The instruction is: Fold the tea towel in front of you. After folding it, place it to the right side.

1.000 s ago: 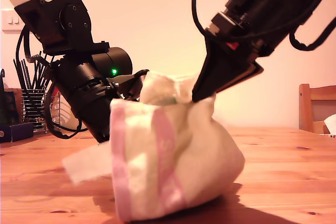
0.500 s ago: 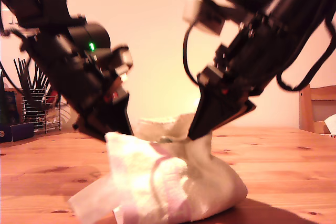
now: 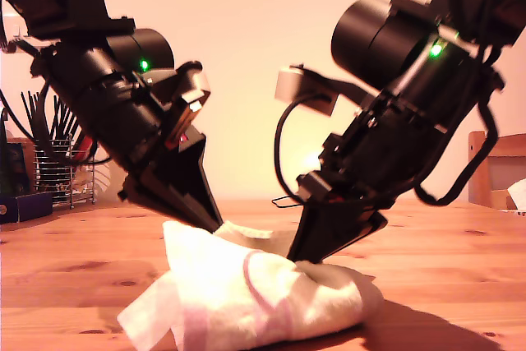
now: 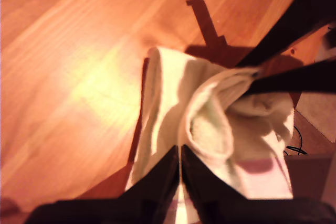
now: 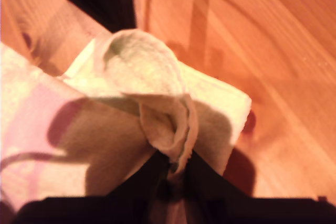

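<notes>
The tea towel [image 3: 271, 302] is a cream terry bundle with pink stripes, lying bunched on the wooden table [image 3: 444, 285]. A thin flap sticks out toward the exterior view's left. My first gripper [image 3: 215, 226], on the exterior view's left, is shut on the towel's upper edge. The first wrist view shows its jaws [image 4: 180, 148] pinched on the cloth [image 4: 210, 124]. My second gripper [image 3: 297, 256], on the exterior view's right, is shut on a raised fold. In the second wrist view that gripper [image 5: 172, 166] pinches a curled corner of towel [image 5: 131, 61]. The two grippers stand close together.
A wire rack of dark utensils [image 3: 49, 162] and a dark blue box [image 3: 23, 205] stand at the exterior view's far left. A wooden chair [image 3: 491, 168] stands behind the table on that view's right. Both black arms lean in above the towel.
Both grippers have come down with the towel. The bundle, held tall a second ago, now lies lower and flatter on the table.
</notes>
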Robot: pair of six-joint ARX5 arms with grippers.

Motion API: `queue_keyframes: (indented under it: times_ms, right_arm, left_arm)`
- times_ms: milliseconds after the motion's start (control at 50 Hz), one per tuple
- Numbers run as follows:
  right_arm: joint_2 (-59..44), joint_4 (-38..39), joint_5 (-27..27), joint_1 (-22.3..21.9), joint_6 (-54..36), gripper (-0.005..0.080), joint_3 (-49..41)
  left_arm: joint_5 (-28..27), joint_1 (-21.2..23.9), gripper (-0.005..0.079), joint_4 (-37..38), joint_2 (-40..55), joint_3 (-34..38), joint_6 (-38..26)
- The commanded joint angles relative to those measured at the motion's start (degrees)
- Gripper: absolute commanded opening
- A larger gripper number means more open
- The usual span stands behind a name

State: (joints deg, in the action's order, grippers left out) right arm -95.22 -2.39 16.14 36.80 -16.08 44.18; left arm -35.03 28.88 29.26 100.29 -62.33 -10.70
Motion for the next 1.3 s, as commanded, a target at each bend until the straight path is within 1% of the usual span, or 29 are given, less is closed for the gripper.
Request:
queue_keyframes:
  times_ms: [0,120,200,280,360,420,560,820,940,980,1040,1100,1180,1280]
  right_arm:
    - [-1.9,0.8,0.2,0.2,1.0,-0.0013,-0.2]
    - [-1.9,3.5,-0.3,0.1,1.8,0.0000,-0.2]
    - [-1.9,3.8,-0.7,0.0,2.9,0.0050,0.1]
    - [-1.9,3.4,-1.0,-0.1,3.0,0.0138,0.7]
    - [-1.9,3.3,-1.7,-0.1,4.3,0.0185,1.6]
    - [-1.9,2.2,-1.7,-0.1,4.6,0.0208,2.7]
    - [-1.8,-3.0,-1.7,-0.1,5.9,0.0256,7.0]
    - [-1.1,-9.6,-1.5,-0.5,5.6,0.0255,14.6]
    - [-1.0,-13.6,0.0,-1.0,5.6,0.0238,16.9]
    - [-1.0,-15.3,1.7,-1.2,5.6,0.0210,17.3]
    - [-1.0,-17.3,5.1,-1.4,5.6,0.0125,17.6]
    - [-1.0,-18.8,9.5,-1.4,5.6,-0.0015,17.6]
    - [-1.0,-20.2,13.2,-1.3,5.2,-0.0012,17.6]
    - [-1.7,-20.1,14.8,-1.0,4.2,-0.0012,17.6]
  left_arm:
    - [-0.6,0.4,-0.0024,-0.3,-3.9,1.0,0.2]
    - [-2.8,0.4,-0.0024,0.1,-5.6,1.0,0.7]
    - [-4.0,0.5,-0.0024,1.0,-5.6,1.0,1.3]
    - [-4.0,0.9,-0.0024,1.3,-4.9,1.0,1.3]
    - [-4.0,1.5,-0.0024,1.2,-4.7,1.0,1.2]
    - [-3.5,1.9,-0.0024,0.9,-4.7,1.0,1.2]
    - [-3.3,2.1,-0.0024,1.0,-4.7,1.0,1.0]
    - [-3.3,2.3,-0.0024,2.5,-4.7,1.0,0.1]
    - [-3.3,2.4,-0.0024,2.9,-4.7,1.0,0.1]
    - [-3.2,2.4,-0.0024,3.2,-4.7,1.0,0.1]
    - [-2.6,2.4,-0.0024,3.9,-4.7,1.0,-0.2]
    - [-1.3,2.3,-0.0024,4.6,-4.7,1.0,-0.3]
    - [0.7,2.0,-0.0024,5.5,-4.7,1.0,-0.2]
    - [3.0,1.9,-0.0024,7.0,-4.7,1.0,0.2]
